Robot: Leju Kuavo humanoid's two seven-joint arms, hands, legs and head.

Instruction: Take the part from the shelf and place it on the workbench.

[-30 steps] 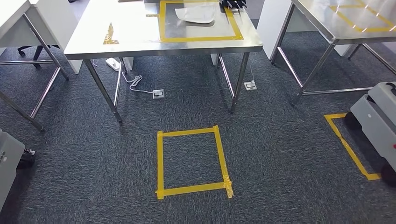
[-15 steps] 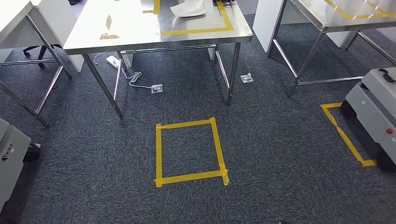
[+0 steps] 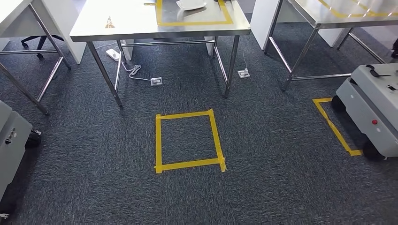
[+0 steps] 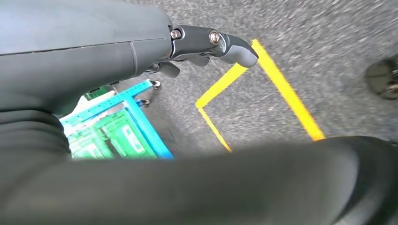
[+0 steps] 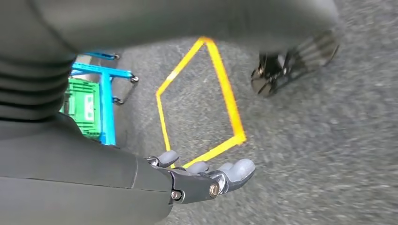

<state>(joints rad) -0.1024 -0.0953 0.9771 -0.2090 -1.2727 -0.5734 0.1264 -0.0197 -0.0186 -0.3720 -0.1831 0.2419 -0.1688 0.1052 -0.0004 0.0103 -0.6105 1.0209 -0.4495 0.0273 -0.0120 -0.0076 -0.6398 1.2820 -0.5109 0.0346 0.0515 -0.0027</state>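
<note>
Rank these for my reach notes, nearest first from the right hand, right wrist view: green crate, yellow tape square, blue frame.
1. yellow tape square, on the carpet beside the right hand.
2. blue frame, past the square.
3. green crate, behind that frame.

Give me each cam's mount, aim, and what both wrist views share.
Head view: high on the body, facing forward and down at the yellow tape square on grey carpet before a steel table.
Left wrist view: behind the empty left hand, looking at the floor.
Right wrist view: behind the empty right hand, also floorward.
Shared: both wrist views show yellow tape and a blue-framed rack with green bins.
</note>
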